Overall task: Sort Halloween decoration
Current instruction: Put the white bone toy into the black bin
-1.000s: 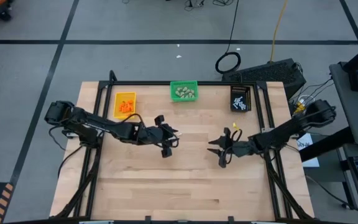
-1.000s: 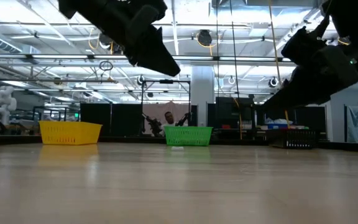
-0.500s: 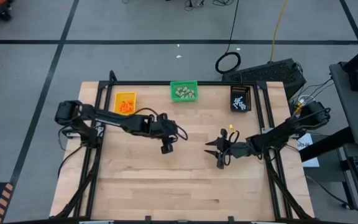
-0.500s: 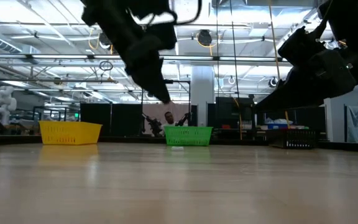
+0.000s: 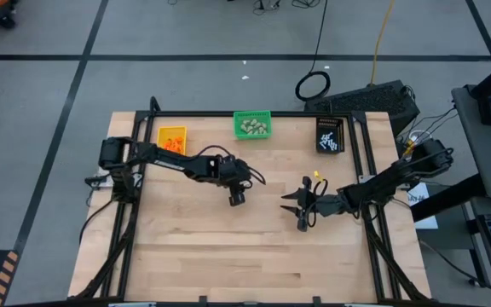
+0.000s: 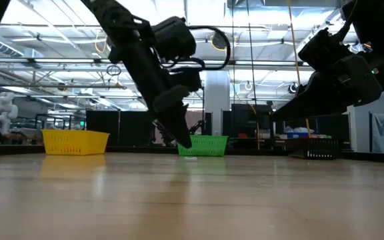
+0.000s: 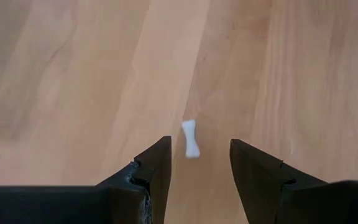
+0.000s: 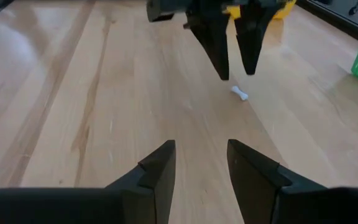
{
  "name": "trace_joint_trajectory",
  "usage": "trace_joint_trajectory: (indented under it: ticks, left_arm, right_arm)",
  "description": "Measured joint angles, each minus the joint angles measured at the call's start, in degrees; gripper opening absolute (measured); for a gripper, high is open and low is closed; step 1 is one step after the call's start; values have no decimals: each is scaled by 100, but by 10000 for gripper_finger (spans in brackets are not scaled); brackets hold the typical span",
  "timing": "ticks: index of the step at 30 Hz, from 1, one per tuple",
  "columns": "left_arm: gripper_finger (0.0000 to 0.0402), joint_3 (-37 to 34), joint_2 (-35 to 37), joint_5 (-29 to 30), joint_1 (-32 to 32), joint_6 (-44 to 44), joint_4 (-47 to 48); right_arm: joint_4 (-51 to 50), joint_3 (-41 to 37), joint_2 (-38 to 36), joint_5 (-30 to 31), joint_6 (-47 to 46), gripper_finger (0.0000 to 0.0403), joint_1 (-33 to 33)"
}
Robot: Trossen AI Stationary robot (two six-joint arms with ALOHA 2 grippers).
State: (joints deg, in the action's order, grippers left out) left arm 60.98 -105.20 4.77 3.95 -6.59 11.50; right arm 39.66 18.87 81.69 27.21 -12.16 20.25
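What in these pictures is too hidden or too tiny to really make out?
- The small white stick: too small to find in the high view, where the left pincer hangs over that spot.
- Black bin: from above, its pale contents are too tiny to identify.
- Yellow bin and green bin: in the low view their walls hide what is inside.
- Right pincer: the low view shows only its dark bulk, cut off by the edge.

A grey floor (image 5: 49, 94) crossed by black tape lines surrounds the wooden table (image 5: 254, 247). At two o'clock a black cable coil (image 5: 313, 85) lies beside a dark case (image 5: 373, 98). Level across, ceiling lights (image 6: 45, 37) hang from trusses over dark partitions (image 6: 112, 127).
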Motion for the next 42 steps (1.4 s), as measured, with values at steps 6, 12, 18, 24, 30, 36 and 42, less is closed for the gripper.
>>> trace_joint_trajectory:
  ticks: [6,12,18,24,30,36,42]
  left_arm:
    - [161,-1,-288,-156,82,-19,-202]
    - [161,1,-419,-222,93,-61,-218]
    - [161,1,-424,-667,100,-57,-219]
    - [161,3,-385,-1192,98,-102,-199]
    - [161,18,-135,-1741,74,-70,-170]
    - [161,203,22,-1324,69,323,-152]
    - [164,316,-5,-1133,156,1126,-133]
  right_arm:
    - [0,0,-2,0,89,130,0]
    - [-15,2,-4,-1,89,130,0]
    - [-26,2,-4,-14,89,130,0]
    - [-26,2,-4,-18,89,130,0]
    - [-61,2,-4,-18,89,130,0]
    - [-101,2,-4,-13,89,130,0]
    - [-101,2,-4,-15,89,130,0]
